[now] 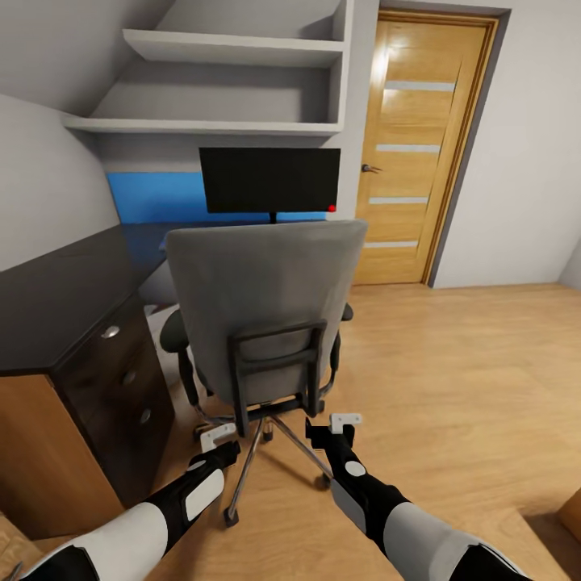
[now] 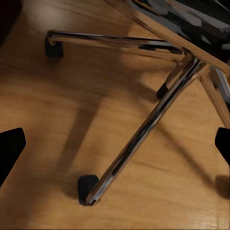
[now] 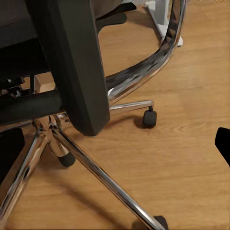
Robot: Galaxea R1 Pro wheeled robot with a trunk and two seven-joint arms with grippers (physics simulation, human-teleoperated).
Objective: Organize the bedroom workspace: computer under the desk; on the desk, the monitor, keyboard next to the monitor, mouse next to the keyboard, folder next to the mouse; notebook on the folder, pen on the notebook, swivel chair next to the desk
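The swivel chair (image 1: pixel 262 307) stands with its grey back toward the robot, directly ahead of both grippers and between them and the monitor (image 1: pixel 270 179). The monitor sits upright on the black desk (image 1: pixel 56 290), beyond the chair's backrest, its red dot at the lower corner nearest the door (image 1: pixel 420 149). The desk's drawer unit (image 1: pixel 121 379) with round silver knobs lies off to the outer side of the left gripper.

The left gripper (image 1: pixel 218 436) hangs low, just short of the chair's chrome base, its pale fingers spread apart with nothing between them. In the left wrist view a chrome leg (image 2: pixel 143 132) of the base runs straight through the gap between the two dark fingertips (image 2: pixel 9 151), well beyond them on the wooden floor (image 2: pixel 57 110), ending in a black castor (image 2: pixel 87 188); the jaws are wide and grip nothing.

The right gripper (image 1: pixel 345 421) hovers near the other side of the base, level with the left one, also spread open and empty. Its wrist view shows the chair's black back frame (image 3: pixel 79 67) close ahead of the jaws, towards one finger, with the chrome legs (image 3: pixel 96 177) and castors (image 3: pixel 149 118) further out on the floor. Neither gripper touches the chair.
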